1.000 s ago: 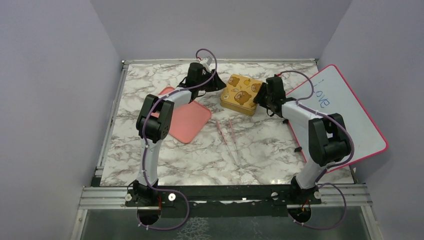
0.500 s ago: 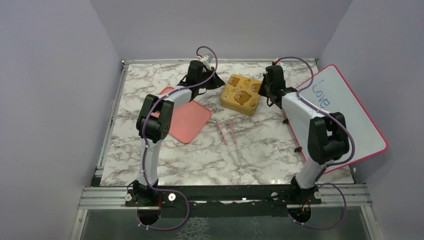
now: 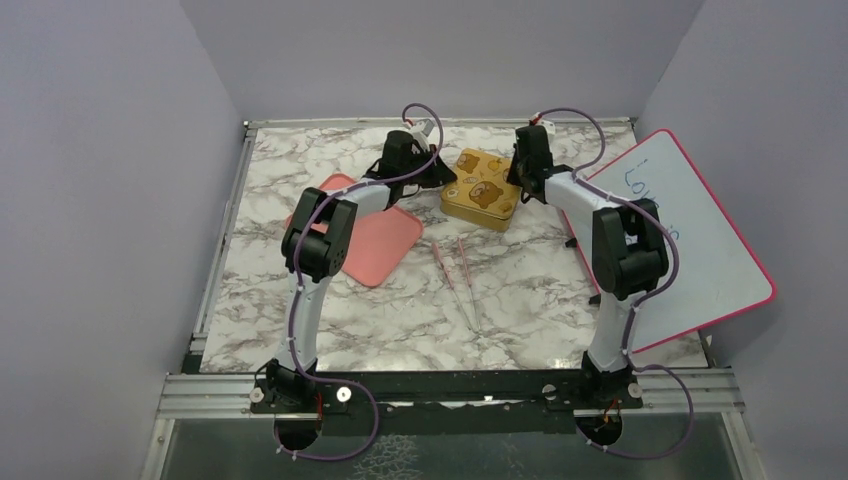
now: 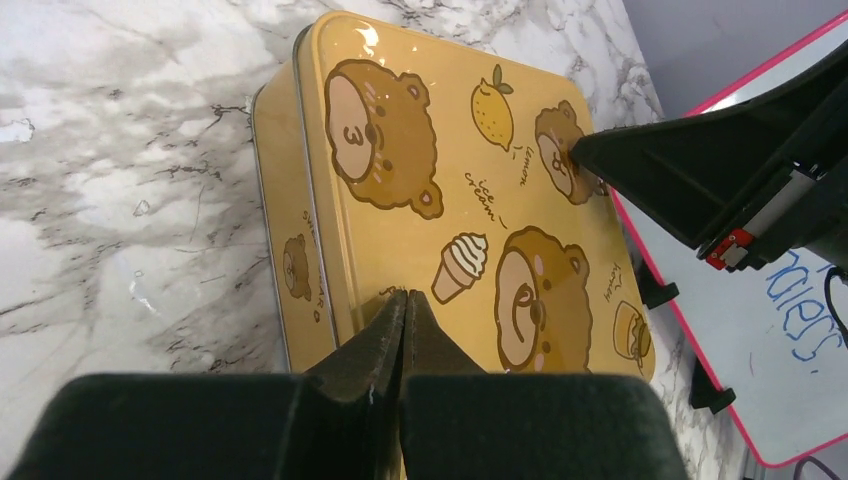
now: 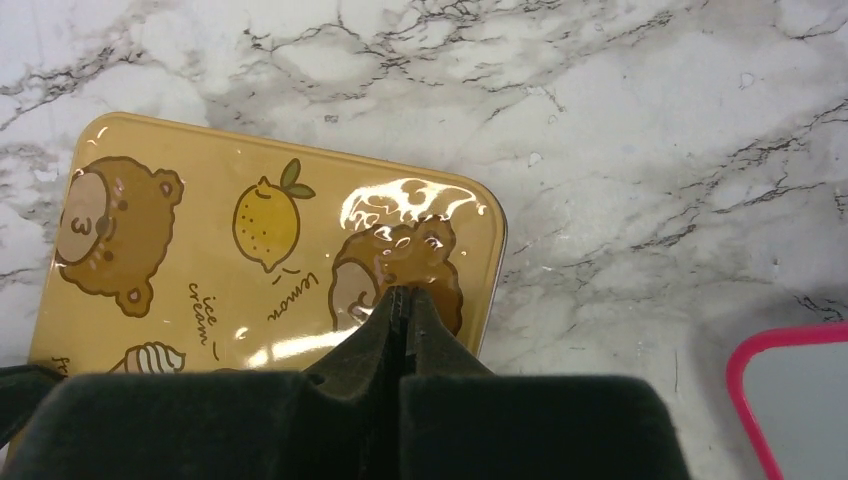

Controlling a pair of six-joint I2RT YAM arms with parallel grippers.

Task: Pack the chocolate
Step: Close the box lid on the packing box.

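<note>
No chocolate shows in any view. A square gold tin (image 3: 482,189) with brown bears printed on its lid lies closed at the back middle of the table; it fills the left wrist view (image 4: 440,190) and shows in the right wrist view (image 5: 260,240). My left gripper (image 3: 441,172) is shut and empty, its tip (image 4: 404,296) over the tin's left edge. My right gripper (image 3: 519,172) is shut and empty, its tip (image 5: 400,292) over the lid's right corner. Pink tweezers (image 3: 455,270) lie in front of the tin.
A pink tray (image 3: 372,232) lies left of the tin, under the left arm. A whiteboard with a pink rim (image 3: 690,235) leans at the right side of the table; it also shows in the left wrist view (image 4: 790,330). Walls close the table on three sides.
My right gripper has swung from the tin's right side toward the back and left, onto the lid's corner. My left gripper has moved right to the tin's left edge.
</note>
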